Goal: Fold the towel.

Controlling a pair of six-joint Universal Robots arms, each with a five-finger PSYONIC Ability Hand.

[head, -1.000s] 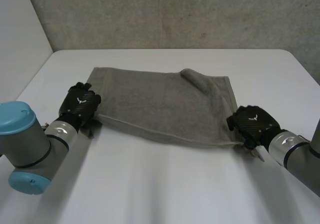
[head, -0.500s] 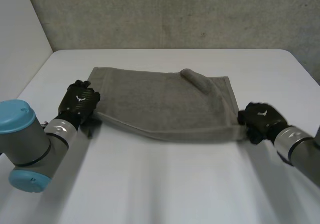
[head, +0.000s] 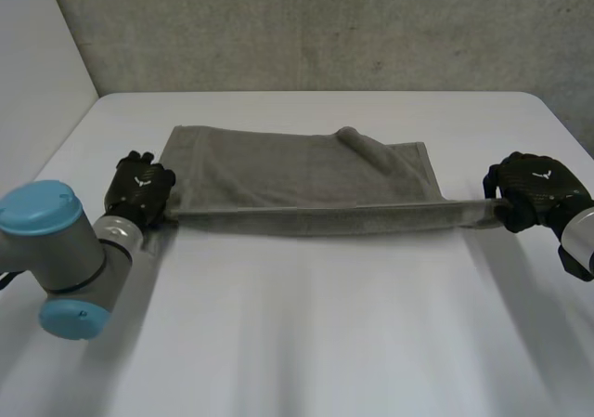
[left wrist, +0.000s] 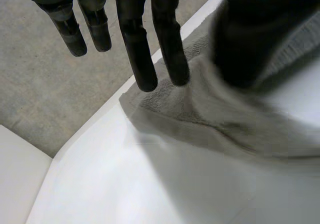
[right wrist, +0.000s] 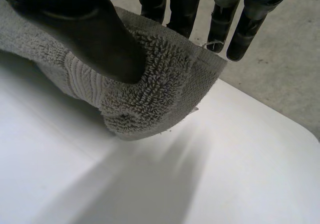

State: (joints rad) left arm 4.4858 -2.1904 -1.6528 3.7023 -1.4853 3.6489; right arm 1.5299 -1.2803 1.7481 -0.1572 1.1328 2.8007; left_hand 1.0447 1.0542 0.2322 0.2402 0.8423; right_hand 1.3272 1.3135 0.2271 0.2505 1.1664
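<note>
A grey towel [head: 297, 171] lies spread on the white table [head: 306, 333]. Its near edge is pulled taut in a straight line between my two hands. My left hand [head: 139, 192] is at the near left corner. In the left wrist view its thumb [left wrist: 250, 34] is against the towel, apart from the fingers [left wrist: 145, 64]. My right hand [head: 536, 187] holds the near right corner, drawn out past the towel's right side. In the right wrist view the thumb [right wrist: 90, 29] pinches the bunched towel corner [right wrist: 150, 89] against the fingers [right wrist: 175, 4].
A raised fold [head: 360, 144] sits near the towel's far edge, right of the middle. A rough grey wall [head: 306, 27] stands behind the table. Bare table surface lies in front of the towel and to its right.
My right hand has moved to the right with the near right corner, drawing the sagging near edge into a straight line. My left hand has shifted slightly left.
</note>
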